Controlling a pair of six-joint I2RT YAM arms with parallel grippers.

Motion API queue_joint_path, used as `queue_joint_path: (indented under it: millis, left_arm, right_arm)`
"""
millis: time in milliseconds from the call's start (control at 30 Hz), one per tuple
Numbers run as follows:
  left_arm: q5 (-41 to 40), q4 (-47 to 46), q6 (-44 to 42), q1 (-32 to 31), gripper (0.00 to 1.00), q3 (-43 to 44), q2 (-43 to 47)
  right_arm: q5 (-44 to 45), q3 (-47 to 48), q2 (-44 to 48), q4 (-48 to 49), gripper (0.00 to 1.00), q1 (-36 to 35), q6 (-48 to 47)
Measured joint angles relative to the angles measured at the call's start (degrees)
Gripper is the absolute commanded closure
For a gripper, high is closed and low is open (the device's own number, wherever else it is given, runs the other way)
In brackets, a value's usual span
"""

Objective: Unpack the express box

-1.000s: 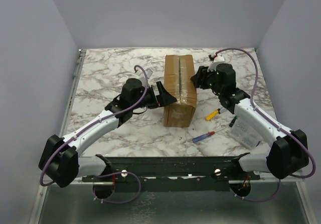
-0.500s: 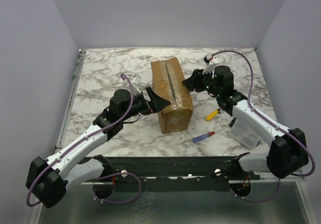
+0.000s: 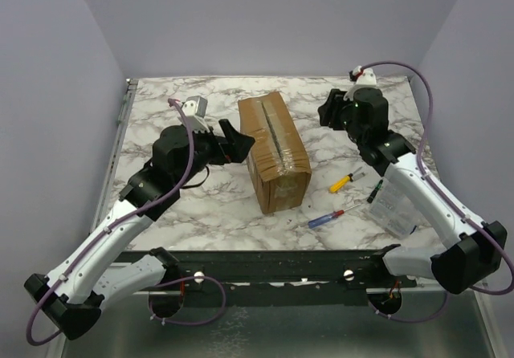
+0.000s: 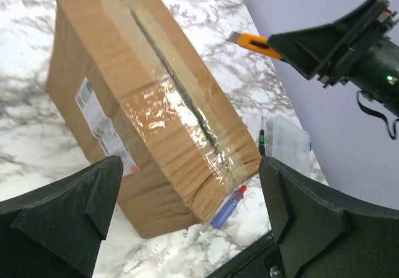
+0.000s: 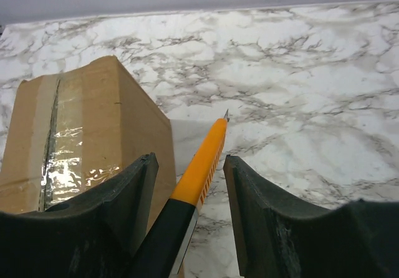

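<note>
The express box [image 3: 275,149] is a brown taped carton lying mid-table, flaps closed, with a dark line along its top seam. It also shows in the left wrist view [image 4: 149,103], white label on its side, and in the right wrist view [image 5: 75,122]. My left gripper [image 3: 238,143] is open and empty, raised just left of the box; its jaws [image 4: 190,166] frame the box's near end. My right gripper [image 3: 329,111] is raised to the right of the box's far end. It [image 5: 190,159] is shut on an orange-and-black utility knife [image 5: 202,162], blade pointing away, also visible from the left wrist [image 4: 252,42].
A yellow screwdriver [image 3: 343,182] and a blue-and-red screwdriver [image 3: 328,217] lie right of the box. A small clear plastic case [image 3: 395,205] lies by the right arm. Grey walls enclose the marble table [image 3: 161,117] on three sides.
The box has shifted left and turned slightly. My left gripper has drawn back off the box and risen. My right gripper has lifted up and right, away from the box, with the knife.
</note>
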State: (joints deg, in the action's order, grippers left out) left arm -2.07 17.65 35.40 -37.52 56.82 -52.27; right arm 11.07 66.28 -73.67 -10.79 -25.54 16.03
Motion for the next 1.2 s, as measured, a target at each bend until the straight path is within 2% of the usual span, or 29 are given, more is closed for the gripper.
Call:
queue_joint_path:
  millis: [133,333,533,767,967,1200]
  left_arm:
    - [-1.0,0.9,-5.3,0.0,0.01,6.8,-2.7]
    - [6.2,-2.9,-13.3,0.0,0.01,13.2,-9.5]
    - [16.4,-7.1,-22.5,0.0,0.01,13.1,-9.7]
    - [26.5,-9.0,-39.3,0.0,0.01,10.5,-7.6]
    - [32.9,-9.5,-48.1,-0.1,0.01,7.8,-6.4]
    - [35.7,-11.2,-50.9,-0.9,0.03,6.4,-9.9]
  right_arm:
    - [0.2,4.0,3.2,-5.1,0.99,0.0,-1.0]
    - [-11.0,10.5,8.6,-8.4,0.99,0.0,3.2]
    - [-24.5,11.5,9.7,-8.7,0.99,0.0,9.4]
    - [-39.2,11.4,6.1,-7.6,0.99,0.0,15.2]
    - [-45.7,9.8,4.8,-7.3,0.99,-0.3,17.4]
    - [-48.9,9.7,2.7,-7.4,0.99,-1.6,17.0]
